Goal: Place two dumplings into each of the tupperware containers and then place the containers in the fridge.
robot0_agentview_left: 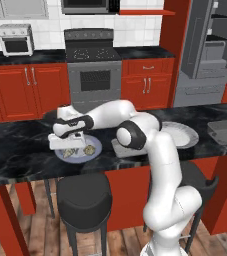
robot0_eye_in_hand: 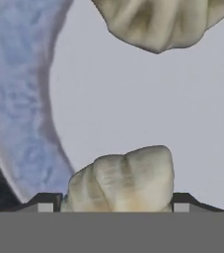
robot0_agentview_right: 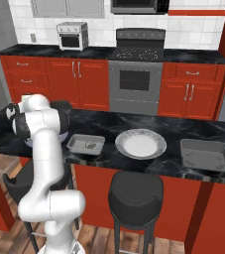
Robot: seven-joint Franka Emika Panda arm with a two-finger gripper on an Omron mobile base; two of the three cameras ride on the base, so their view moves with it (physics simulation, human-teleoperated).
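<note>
My gripper (robot0_eye_in_hand: 112, 202) hangs low over a small pale blue plate (robot0_eye_in_hand: 19, 99), and its jaws stand open on either side of a tan crimped dumpling (robot0_eye_in_hand: 121, 178) that lies on the plate. A second dumpling (robot0_eye_in_hand: 158, 22) lies further along the plate. From the left base camera the gripper (robot0_agentview_left: 69, 147) is at the plate (robot0_agentview_left: 97, 149), beside the dumplings (robot0_agentview_left: 89, 149). One grey tupperware container (robot0_agentview_right: 85, 144) holds a dumpling (robot0_agentview_right: 90, 145). The other container (robot0_agentview_right: 206, 155) stands at the counter's right end. The fridge (robot0_agentview_left: 210, 45) stands open at the far right.
A large round plate (robot0_agentview_right: 140, 143) sits between the two containers on the black marble counter (robot0_agentview_left: 15, 150). Black stools (robot0_agentview_left: 82, 197) stand in front of the counter. The oven (robot0_agentview_left: 94, 75) and red cabinets line the back wall.
</note>
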